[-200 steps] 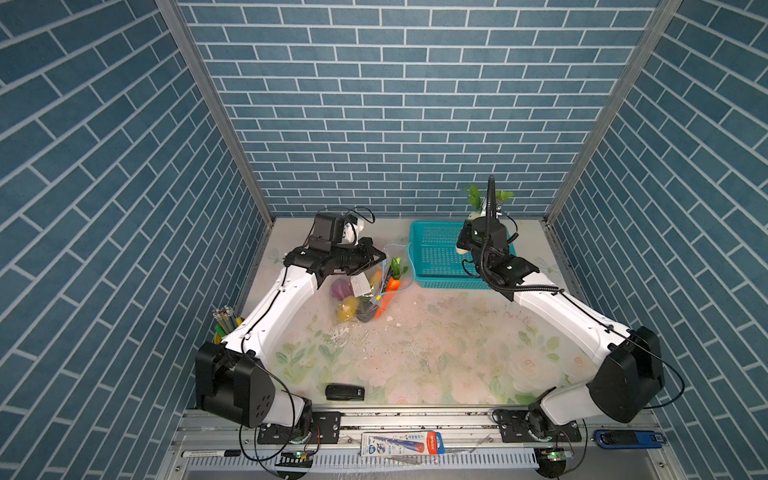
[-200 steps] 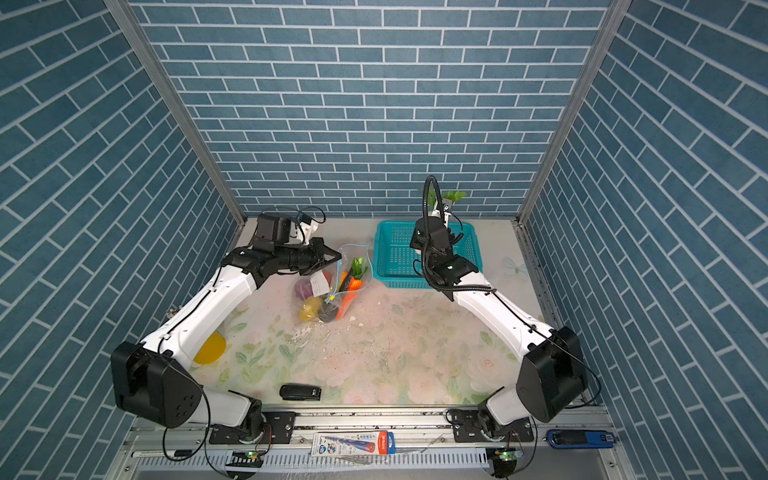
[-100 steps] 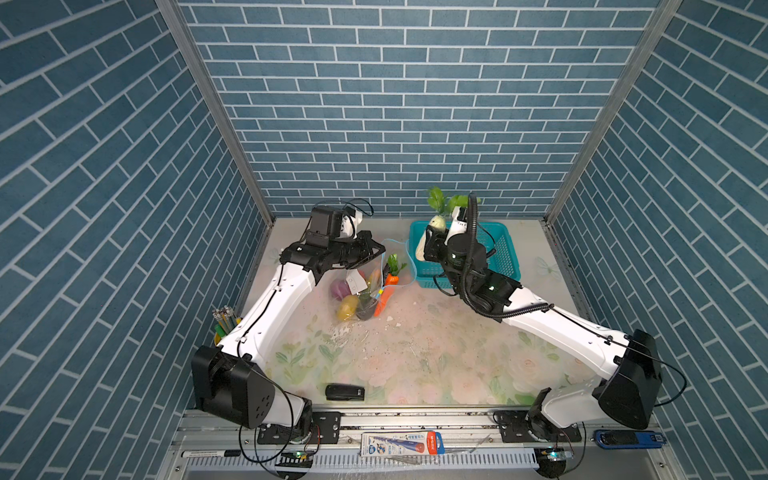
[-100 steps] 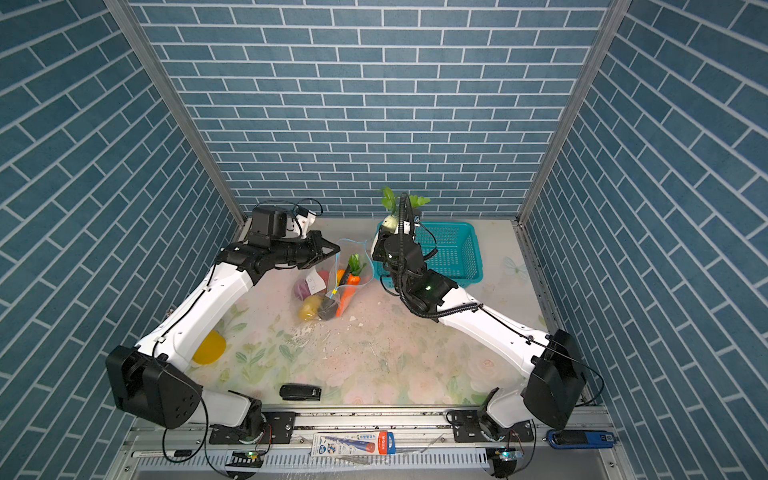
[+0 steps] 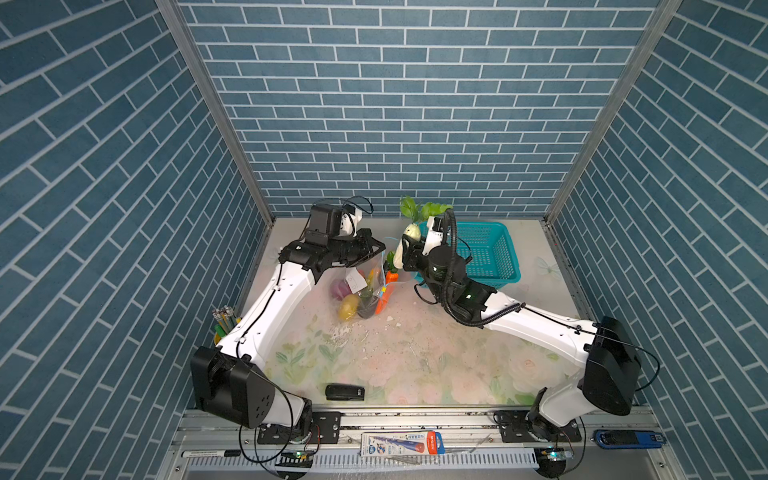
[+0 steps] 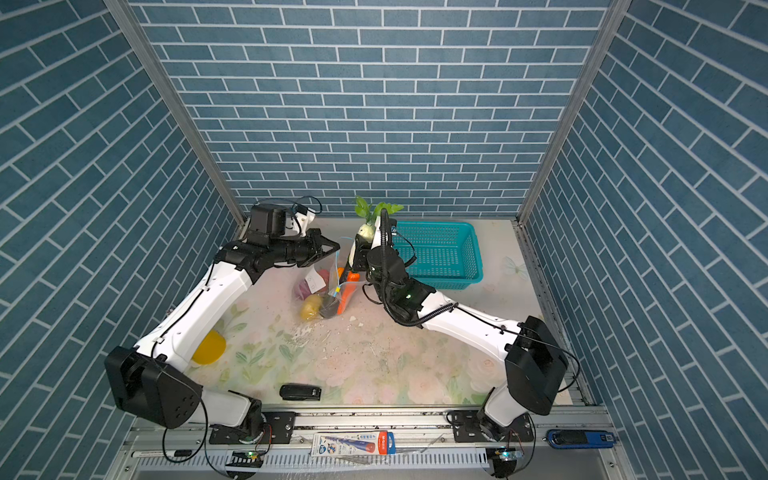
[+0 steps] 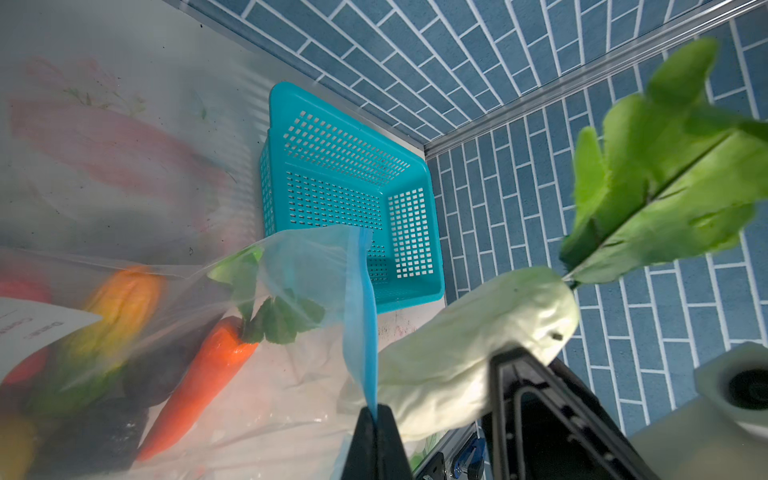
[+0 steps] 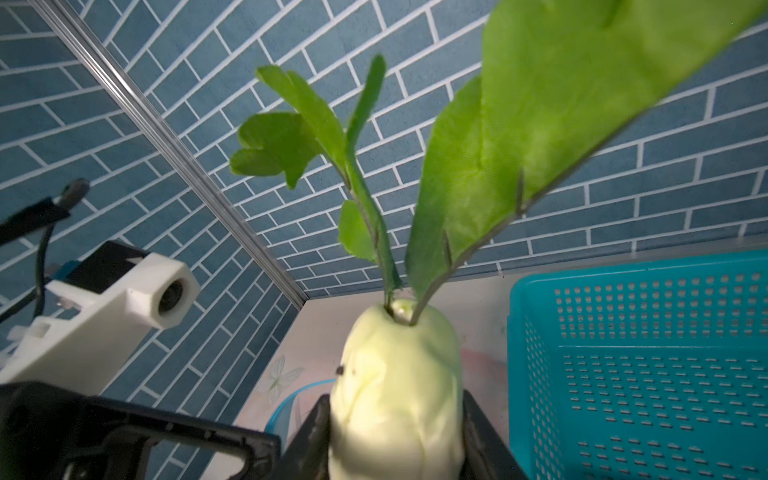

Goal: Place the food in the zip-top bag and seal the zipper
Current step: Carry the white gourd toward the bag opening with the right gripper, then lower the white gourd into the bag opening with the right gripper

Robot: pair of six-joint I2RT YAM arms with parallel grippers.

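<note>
Radish [image 5: 404, 245] in the right gripper [image 5: 405, 261], zip-top bag [image 5: 360, 286] held open

The white radish stands nearly upright with its green leaves on top. The right gripper [image 8: 397, 436] is clamped around its lower body, one finger on each side. It hangs above the table [image 5: 415, 353], just beside the raised lip of the zip-top bag and not inside it. The bag's light-blue zipper [image 7: 365, 311] is pinched between the closed fingers of the left gripper [image 7: 376, 415], which holds that edge up off the table. The rest of the bag lies on the table with a carrot [image 7: 203, 370], a purple piece [image 5: 338, 289], a yellow piece [image 5: 348, 308] and a dark piece inside. The teal basket [image 5: 509, 266] sits behind the right gripper, near the back wall
</note>
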